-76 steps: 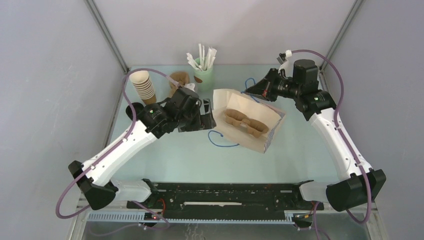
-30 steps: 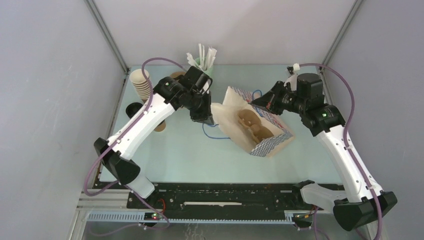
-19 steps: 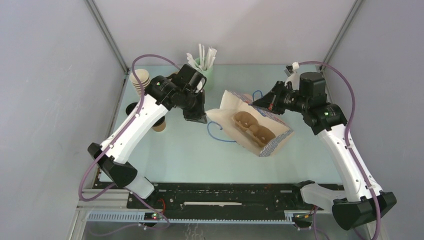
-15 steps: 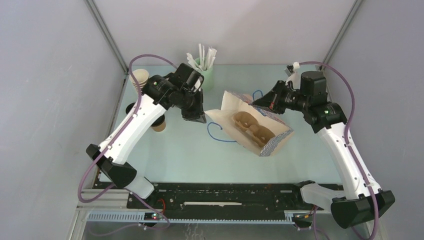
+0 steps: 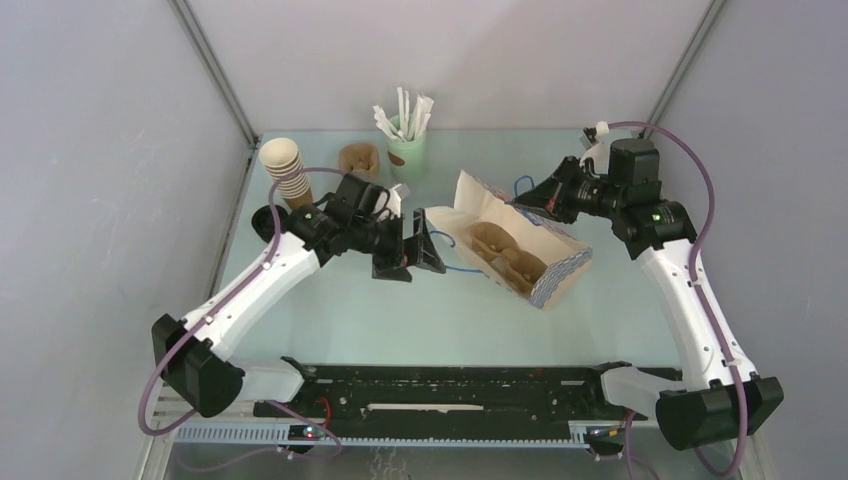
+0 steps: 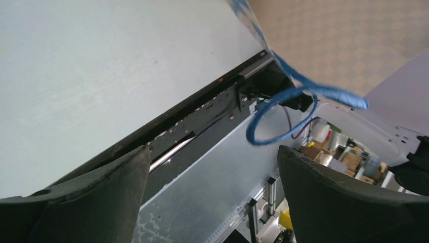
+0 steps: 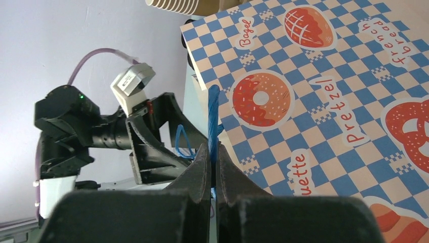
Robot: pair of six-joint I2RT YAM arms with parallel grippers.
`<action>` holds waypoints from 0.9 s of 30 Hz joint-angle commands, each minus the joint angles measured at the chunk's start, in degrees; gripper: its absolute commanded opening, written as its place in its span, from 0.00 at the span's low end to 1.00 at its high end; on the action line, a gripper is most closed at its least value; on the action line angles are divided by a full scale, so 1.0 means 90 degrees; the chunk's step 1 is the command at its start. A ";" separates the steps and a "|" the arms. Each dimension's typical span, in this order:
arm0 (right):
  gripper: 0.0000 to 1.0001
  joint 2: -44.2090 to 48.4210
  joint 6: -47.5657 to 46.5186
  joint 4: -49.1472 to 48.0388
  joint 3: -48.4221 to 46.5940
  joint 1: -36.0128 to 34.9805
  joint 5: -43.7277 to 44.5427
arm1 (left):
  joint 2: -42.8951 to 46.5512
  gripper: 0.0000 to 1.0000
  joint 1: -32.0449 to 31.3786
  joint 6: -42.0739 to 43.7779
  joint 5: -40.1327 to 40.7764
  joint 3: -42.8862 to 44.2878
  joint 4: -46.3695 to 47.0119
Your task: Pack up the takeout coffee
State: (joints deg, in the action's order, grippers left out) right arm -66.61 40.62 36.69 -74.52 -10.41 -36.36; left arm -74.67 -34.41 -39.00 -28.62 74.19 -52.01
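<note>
The takeout coffee is hidden in these views. A paper bag (image 5: pixel 545 262) with a blue check print stands open at mid-table, with a brown moulded carrier (image 5: pixel 503 250) inside. My right gripper (image 5: pixel 528 197) is at the bag's back rim. In the right wrist view the right gripper (image 7: pixel 213 154) is shut on the bag's blue cord handle (image 7: pixel 213 109). My left gripper (image 5: pixel 412 258) hovers just left of the bag's mouth, open. In the left wrist view the left gripper (image 6: pixel 212 195) holds nothing, and the other blue handle loop (image 6: pixel 283 119) hangs free ahead of it.
A stack of lidless brown cups (image 5: pixel 285 172) stands at the back left. A brown holder (image 5: pixel 358 158) and a green cup of white stirrers (image 5: pixel 407 140) stand behind the bag. A dark round thing (image 5: pixel 261 219) shows partly behind the left arm.
My left gripper has stayed open and moved a little towards the near side. The bag has shifted a little right, still held by the right gripper.
</note>
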 commanded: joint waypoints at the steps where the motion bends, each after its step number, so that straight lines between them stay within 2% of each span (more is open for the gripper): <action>1: 0.00 0.0049 0.0027 0.0061 -0.0228 0.0054 -0.0083 | 0.0098 1.00 0.0036 -0.0423 -0.0855 -0.0604 0.2335; 6: 0.00 0.0081 0.0032 0.0053 -0.0227 0.0054 0.0035 | -0.0246 0.86 0.0045 -0.0554 -0.1293 -0.0429 0.2974; 9: 0.00 0.0114 0.0066 0.0063 -0.0234 0.0058 0.0029 | 0.0021 0.72 0.0063 -0.0665 -0.1342 -0.0634 0.3106; 10: 0.00 0.0129 0.0060 0.0080 -0.0229 0.0053 0.0018 | 0.0161 0.71 0.0065 -0.0671 -0.1357 -0.0668 0.3119; 12: 0.00 0.0177 0.0031 0.0140 -0.0231 0.0054 0.0056 | 0.0447 0.86 0.0060 -0.0744 -0.1432 -0.0736 0.3318; 14: 0.00 0.0225 -0.0008 0.0163 -0.0226 0.0054 0.0093 | 0.0662 0.91 0.0062 -0.0766 -0.1166 -0.0791 0.3302; 15: 0.00 0.0232 -0.0020 0.0150 -0.0229 0.0053 0.0108 | 0.0641 0.87 0.0084 -0.0748 -0.0974 -0.0752 0.3077; 18: 0.00 0.0252 0.0028 0.0038 -0.0226 0.0054 0.0101 | 0.0291 0.62 0.0116 -0.0724 -0.0890 -0.0531 0.2641; 20: 0.00 0.0267 0.0046 0.0004 -0.0229 0.0052 0.0118 | 0.0161 0.53 0.0108 -0.0720 -0.0712 -0.0430 0.2509; 22: 0.00 0.0281 0.0040 0.0010 -0.0226 0.0049 0.0156 | 0.0080 0.47 0.0104 -0.0664 -0.0604 -0.0340 0.2428; 25: 0.00 0.0282 -0.0005 0.0020 -0.0226 0.0054 0.0182 | -0.0001 0.46 0.0103 -0.0660 -0.0531 -0.0287 0.2300; 26: 0.00 0.0274 -0.0020 0.0022 -0.0226 0.0054 0.0196 | -0.0003 0.39 0.0097 -0.0674 -0.0519 -0.0285 0.2335; 27: 0.00 0.0272 -0.0046 0.0031 -0.0226 0.0054 0.0220 | -0.0008 0.25 0.0101 -0.0692 -0.0473 -0.0273 0.2416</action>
State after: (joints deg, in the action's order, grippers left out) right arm -65.45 40.77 37.89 -74.52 -10.11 -35.05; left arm -75.09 -33.87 -45.08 -34.46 68.36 -30.28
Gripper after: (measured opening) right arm 0.017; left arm 0.416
